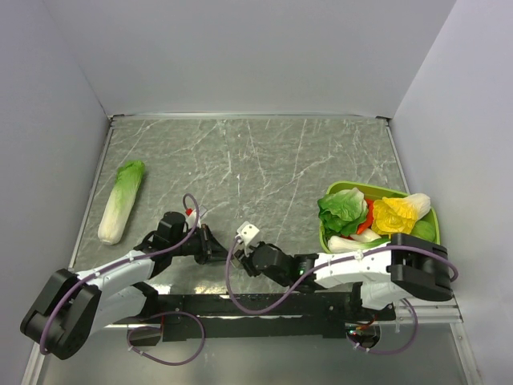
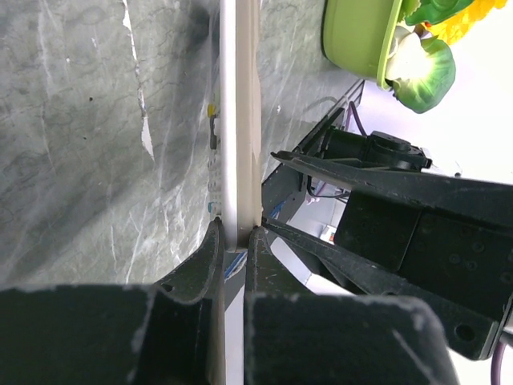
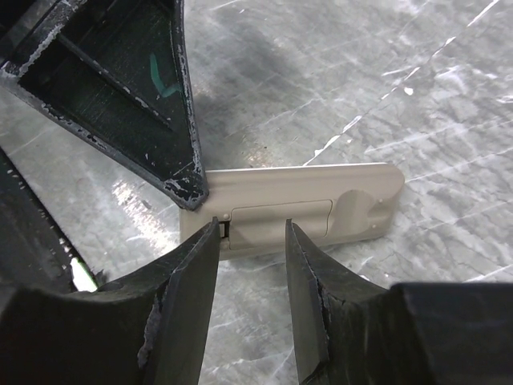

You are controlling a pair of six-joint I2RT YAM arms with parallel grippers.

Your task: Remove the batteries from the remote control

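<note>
The remote control (image 3: pixel 321 188) lies with its grey-tan back face up and the oblong battery cover closed. The batteries are hidden. My left gripper (image 2: pixel 238 233) is shut on one end of the remote (image 2: pixel 239 120), which shows edge-on in the left wrist view. One left finger (image 3: pixel 172 152) shows in the right wrist view at that end. My right gripper (image 3: pixel 251 227) is open, its fingertips spanning the battery cover just above it. In the top view both grippers, left (image 1: pixel 215 250) and right (image 1: pixel 244 261), meet near the front edge, and the remote is barely visible between them.
A long pale-green cabbage (image 1: pixel 120 200) lies at the left. A green bowl (image 1: pixel 353 187) of toy vegetables stands at the right and also shows in the left wrist view (image 2: pixel 353 36). Walls close in the table on three sides.
</note>
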